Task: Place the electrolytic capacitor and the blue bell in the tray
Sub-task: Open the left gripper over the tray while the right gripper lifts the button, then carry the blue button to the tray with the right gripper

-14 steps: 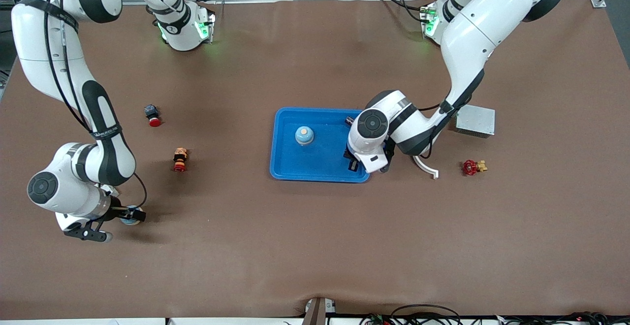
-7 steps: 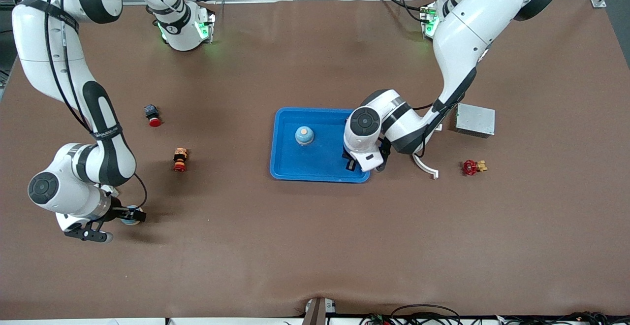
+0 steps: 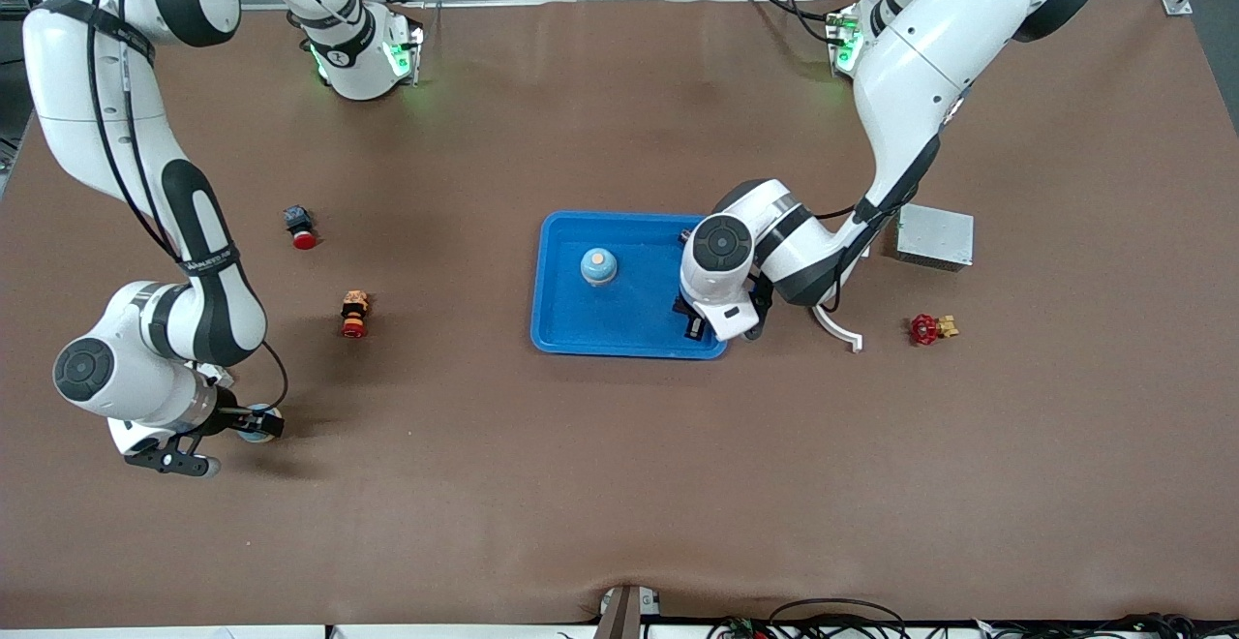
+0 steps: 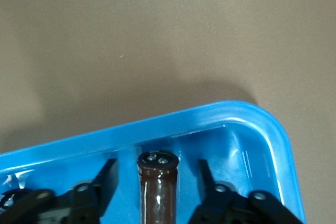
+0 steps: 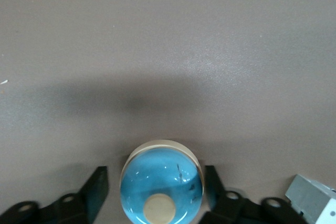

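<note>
The blue tray [image 3: 581, 315] lies mid-table, and one blue bell [image 3: 598, 266] with a tan button stands in it. My left gripper [image 3: 693, 319] is low over the tray corner toward the left arm's end. In the left wrist view the dark brown electrolytic capacitor [image 4: 157, 192] lies on the tray floor inside the rim [image 4: 210, 116], between my left gripper's [image 4: 156, 164] open fingers, with a gap on each side. Near the right arm's end, my right gripper [image 3: 259, 423] straddles a second blue bell [image 5: 160, 182] on the table. It [image 5: 155, 172] is open; one finger is close to the bell, the other apart.
A grey metal box [image 3: 934, 237], a white curved piece [image 3: 840, 329] and a red valve [image 3: 927, 329] lie toward the left arm's end. A red push button [image 3: 302, 228] and an orange-and-red button [image 3: 354, 314] lie toward the right arm's end.
My left hand has opened wider over the tray corner. My right gripper's fingers have drawn in a little around the bell on the table.
</note>
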`<control>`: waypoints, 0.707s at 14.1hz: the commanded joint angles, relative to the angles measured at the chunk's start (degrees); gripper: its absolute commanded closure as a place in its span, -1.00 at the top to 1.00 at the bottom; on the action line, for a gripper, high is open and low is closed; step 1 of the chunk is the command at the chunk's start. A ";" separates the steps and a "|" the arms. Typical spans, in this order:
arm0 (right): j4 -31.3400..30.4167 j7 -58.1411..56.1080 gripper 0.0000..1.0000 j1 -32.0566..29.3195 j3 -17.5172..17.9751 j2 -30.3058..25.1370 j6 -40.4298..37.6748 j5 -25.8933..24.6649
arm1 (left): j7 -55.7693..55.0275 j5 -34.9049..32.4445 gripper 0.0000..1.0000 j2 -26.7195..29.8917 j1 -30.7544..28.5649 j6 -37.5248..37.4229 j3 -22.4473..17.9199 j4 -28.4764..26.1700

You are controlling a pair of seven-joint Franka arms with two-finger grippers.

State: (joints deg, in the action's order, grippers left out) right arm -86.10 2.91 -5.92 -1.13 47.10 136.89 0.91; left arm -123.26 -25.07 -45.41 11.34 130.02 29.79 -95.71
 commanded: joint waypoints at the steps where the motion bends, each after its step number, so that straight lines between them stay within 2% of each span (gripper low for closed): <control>1: 0.93 0.95 -1.00 -0.06 0.25 0.71 0.39 0.23 | -1.37 -0.24 1.00 -0.03 0.62 0.85 -0.25 1.66; 6: 0.93 1.91 -1.00 0.73 0.25 -0.25 -1.44 0.15 | -1.11 0.38 1.00 2.78 0.00 -1.77 0.18 3.95; 10: 1.02 13.31 -1.00 5.55 0.51 -4.38 -10.13 0.15 | -0.85 0.29 1.00 3.65 0.00 -6.78 0.36 6.68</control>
State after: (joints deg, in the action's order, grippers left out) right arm -84.52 9.95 -3.25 -0.45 46.07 130.79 0.98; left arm -123.29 -25.07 -43.10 11.27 125.79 29.90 -89.63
